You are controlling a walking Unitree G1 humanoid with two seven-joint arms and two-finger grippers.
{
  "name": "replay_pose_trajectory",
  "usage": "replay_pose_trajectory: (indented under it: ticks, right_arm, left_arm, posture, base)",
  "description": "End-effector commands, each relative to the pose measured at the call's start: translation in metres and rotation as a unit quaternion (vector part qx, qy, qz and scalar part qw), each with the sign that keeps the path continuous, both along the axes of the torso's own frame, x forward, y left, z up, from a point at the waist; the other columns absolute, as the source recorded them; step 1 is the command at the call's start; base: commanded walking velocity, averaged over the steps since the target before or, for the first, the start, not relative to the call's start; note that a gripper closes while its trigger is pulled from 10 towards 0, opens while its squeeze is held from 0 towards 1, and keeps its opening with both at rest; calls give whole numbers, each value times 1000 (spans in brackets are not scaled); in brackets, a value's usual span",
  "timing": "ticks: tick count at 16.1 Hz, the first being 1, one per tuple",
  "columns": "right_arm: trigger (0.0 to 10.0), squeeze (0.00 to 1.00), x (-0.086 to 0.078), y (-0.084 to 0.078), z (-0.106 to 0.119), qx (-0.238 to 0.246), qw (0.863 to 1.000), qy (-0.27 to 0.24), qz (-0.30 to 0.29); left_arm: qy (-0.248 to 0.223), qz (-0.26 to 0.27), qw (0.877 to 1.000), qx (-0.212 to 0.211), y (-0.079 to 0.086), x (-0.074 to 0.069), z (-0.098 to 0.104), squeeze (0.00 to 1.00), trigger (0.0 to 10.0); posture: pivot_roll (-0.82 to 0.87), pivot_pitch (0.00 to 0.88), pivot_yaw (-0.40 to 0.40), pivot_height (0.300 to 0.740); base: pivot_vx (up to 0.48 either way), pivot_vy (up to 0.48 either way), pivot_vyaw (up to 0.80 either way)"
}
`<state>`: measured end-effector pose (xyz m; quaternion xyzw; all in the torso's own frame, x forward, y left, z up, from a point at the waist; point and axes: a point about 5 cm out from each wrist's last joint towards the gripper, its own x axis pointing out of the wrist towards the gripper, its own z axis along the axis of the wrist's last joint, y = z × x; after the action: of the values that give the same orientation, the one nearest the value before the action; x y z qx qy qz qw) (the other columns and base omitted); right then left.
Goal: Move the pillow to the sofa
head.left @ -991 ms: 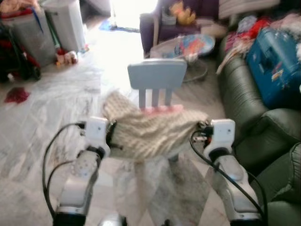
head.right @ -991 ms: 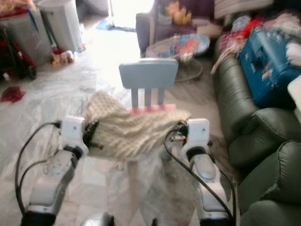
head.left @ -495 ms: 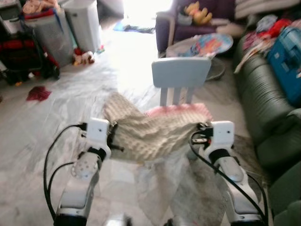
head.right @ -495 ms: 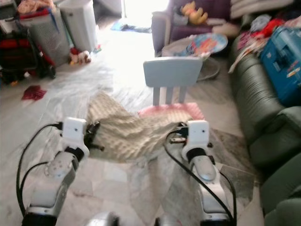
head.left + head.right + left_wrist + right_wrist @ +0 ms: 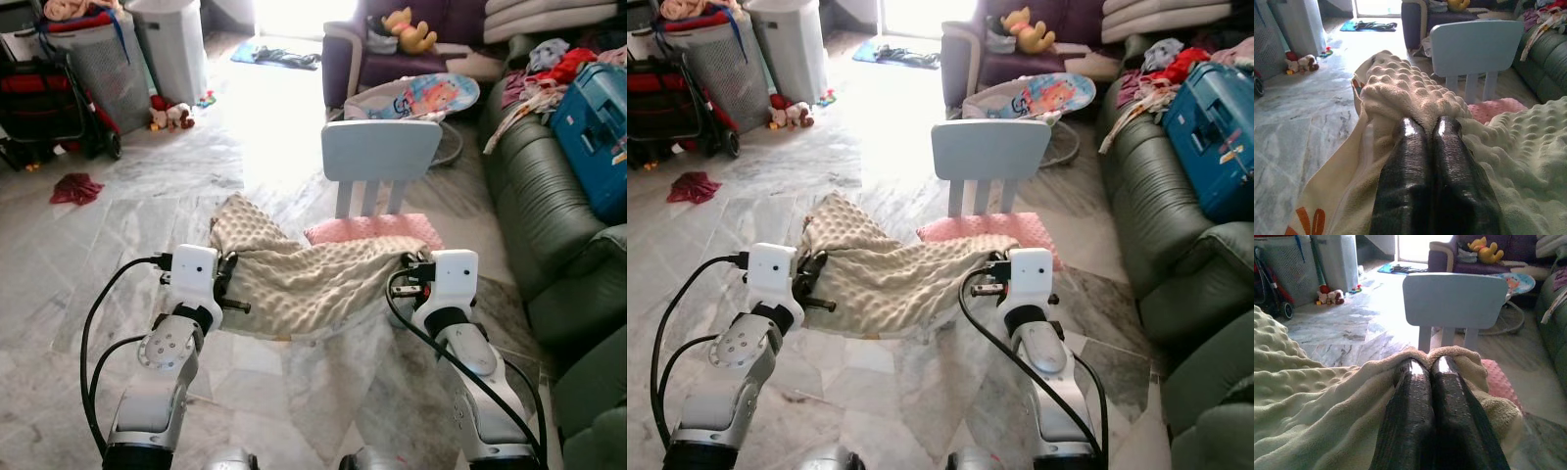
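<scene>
While both jaws pinch it tight: cream pillow [image 5: 304, 279] slung between left gripper [image 5: 1425, 128] and right gripper [image 5: 1429, 366].

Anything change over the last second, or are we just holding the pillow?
We turned left; the held pillow moved left with us, relative to the chair. The left hand and right hand stay shut on the cream bumpy pillow, stretched between them in front of the blue chair. The green sofa remains on the right.

Marble floor [image 5: 118, 215] with small chair [image 5: 380, 157], red cloth [image 5: 75, 186], toys [image 5: 167, 116].
</scene>
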<state>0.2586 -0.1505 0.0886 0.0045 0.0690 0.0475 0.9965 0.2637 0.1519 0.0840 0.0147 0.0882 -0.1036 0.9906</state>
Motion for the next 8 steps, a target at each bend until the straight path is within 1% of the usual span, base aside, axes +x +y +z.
replay_pose_trajectory:
  ticks: [1,6,8]
  right_arm:
    - [10000,0,1,-1,6,2,1000,-10,-4]
    - [10000,0,1,-1,6,5,1000,-8,-2]
    - [10000,0,1,-1,6,6,1000,-6,-3]
  left_arm:
    - [-16,-13,1000,-7,-5,2,8,0,10000]
    - [-13,-16,1000,-8,-6,1,8,0,10000]
    - [-9,-15,1000,-10,-7,2,7,0,10000]
  posture:
    - [-32,0,-27,740]
    - [-32,0,-28,740]
    - [-33,0,-27,740]
  base:
    - [0,0,0]
    - [0,0,0]
    - [-264,0,0]
